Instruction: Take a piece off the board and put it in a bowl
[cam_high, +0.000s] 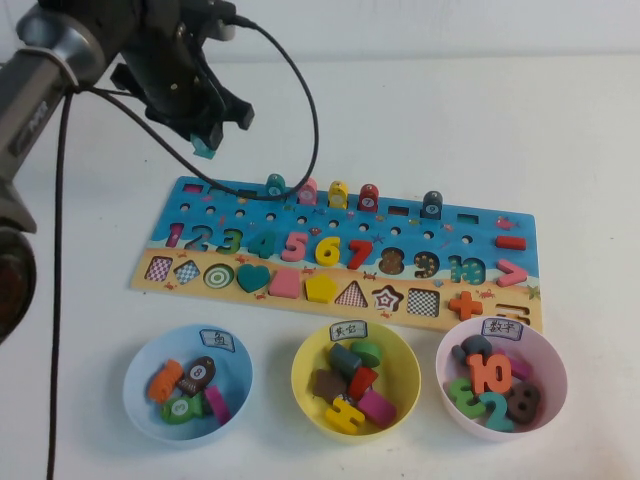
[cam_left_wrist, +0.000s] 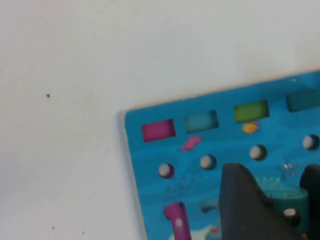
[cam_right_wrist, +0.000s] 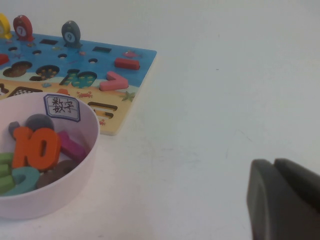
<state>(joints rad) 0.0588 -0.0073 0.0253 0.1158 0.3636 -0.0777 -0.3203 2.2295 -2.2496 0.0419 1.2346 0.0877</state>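
My left gripper hangs above the table just behind the far left corner of the board. It is shut on the small teal-green fish piece, held clear of the board. In the left wrist view the piece sits between the dark fingers, with the board's blue corner below. The light blue bowl, with a white label on its rim, stands in front of the board's left end and holds a few pieces. My right gripper is shut and empty, low over bare table right of the board.
A yellow bowl and a pale pink bowl, the latter also in the right wrist view, stand in front of the board with pieces in them. Several fish pieces stand along the board's far edge. A black cable loops from the left arm.
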